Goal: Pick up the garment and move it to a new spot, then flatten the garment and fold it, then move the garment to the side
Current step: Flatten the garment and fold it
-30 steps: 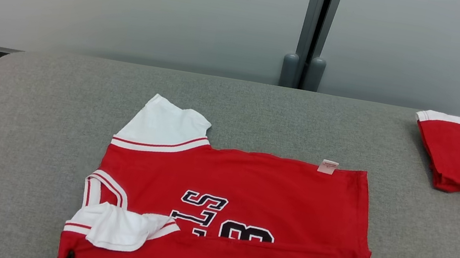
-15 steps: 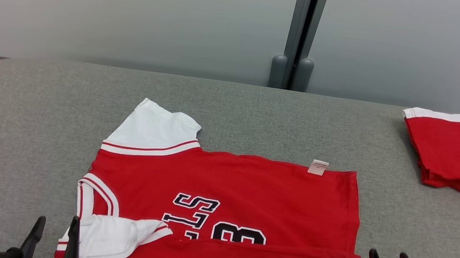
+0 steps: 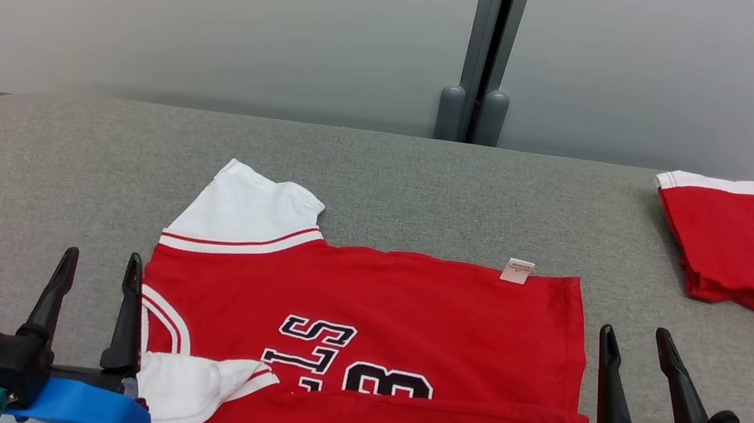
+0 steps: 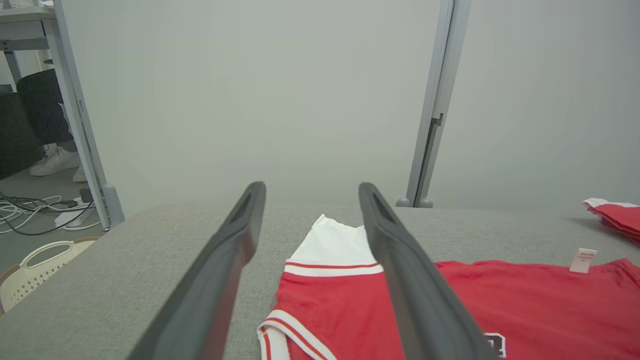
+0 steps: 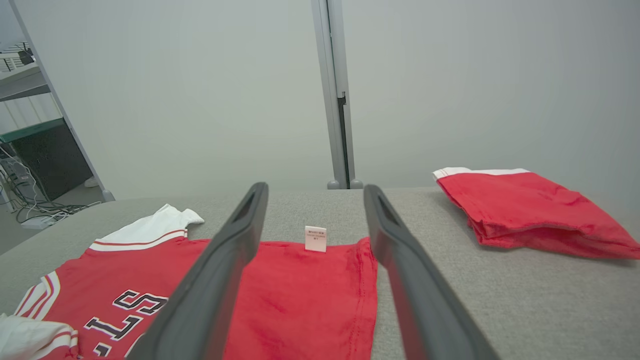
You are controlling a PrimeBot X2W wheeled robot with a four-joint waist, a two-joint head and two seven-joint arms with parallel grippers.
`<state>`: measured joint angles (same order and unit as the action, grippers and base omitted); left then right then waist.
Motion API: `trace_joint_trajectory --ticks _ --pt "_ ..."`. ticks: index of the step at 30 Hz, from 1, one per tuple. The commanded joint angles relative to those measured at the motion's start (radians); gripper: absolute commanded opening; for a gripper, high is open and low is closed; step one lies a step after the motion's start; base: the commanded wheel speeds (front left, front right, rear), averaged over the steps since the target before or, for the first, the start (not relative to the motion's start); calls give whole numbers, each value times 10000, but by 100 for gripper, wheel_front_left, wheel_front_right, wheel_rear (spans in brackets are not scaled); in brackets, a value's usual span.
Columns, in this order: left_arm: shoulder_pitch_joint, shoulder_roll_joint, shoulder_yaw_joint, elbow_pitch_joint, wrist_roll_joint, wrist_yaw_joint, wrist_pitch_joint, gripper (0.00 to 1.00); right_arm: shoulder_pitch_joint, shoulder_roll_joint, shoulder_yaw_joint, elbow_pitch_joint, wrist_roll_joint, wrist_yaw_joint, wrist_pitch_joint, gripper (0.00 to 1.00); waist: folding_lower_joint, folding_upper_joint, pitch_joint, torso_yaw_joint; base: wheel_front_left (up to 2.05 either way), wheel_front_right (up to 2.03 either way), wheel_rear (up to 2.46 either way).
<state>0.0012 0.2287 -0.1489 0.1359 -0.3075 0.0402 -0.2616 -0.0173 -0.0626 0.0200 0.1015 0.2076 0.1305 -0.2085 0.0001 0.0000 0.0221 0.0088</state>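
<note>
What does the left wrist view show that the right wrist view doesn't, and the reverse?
Left wrist, not right: the pale basket beside the table's left end. Right wrist, not left: the near sleeve flopped onto the chest, and the folded red garment whole rather than cut at the edge. Both: the red jersey, its white far sleeve, the label and the grey table.

Pale grey partition wall (image 3: 228, 6) behind, split by a grey upright post (image 3: 481, 31) on two rounded feet. In front, a grey fabric-topped table (image 3: 390, 176) with rounded corners. Off to the left, grey floor (image 4: 30, 192) with tangled cables (image 4: 25, 210), a cream perforated basket (image 4: 30, 277), a person's white shoe (image 4: 55, 161). Soft, even light throughout.
</note>
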Motion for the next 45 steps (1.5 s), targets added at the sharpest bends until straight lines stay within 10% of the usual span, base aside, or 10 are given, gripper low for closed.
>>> trace_joint_trajectory --ticks 1,35,45 --pt "-163 -79 57 31 68 -58 -43 100 -102 40 -17 30 -50 6 -77 100 -1 0 1 2 0 0 0" --pt "-538 -509 524 1093 668 -665 -41 100 258 126 -348 -58 -207 6 317 100 -1 0 148 74 0 0 0" --pt "-3312 379 293 2103 543 -1415 270 100 -1872 85 -496 526 -1397 6 1537 100 -1 0 1136 -158 0 0 0"
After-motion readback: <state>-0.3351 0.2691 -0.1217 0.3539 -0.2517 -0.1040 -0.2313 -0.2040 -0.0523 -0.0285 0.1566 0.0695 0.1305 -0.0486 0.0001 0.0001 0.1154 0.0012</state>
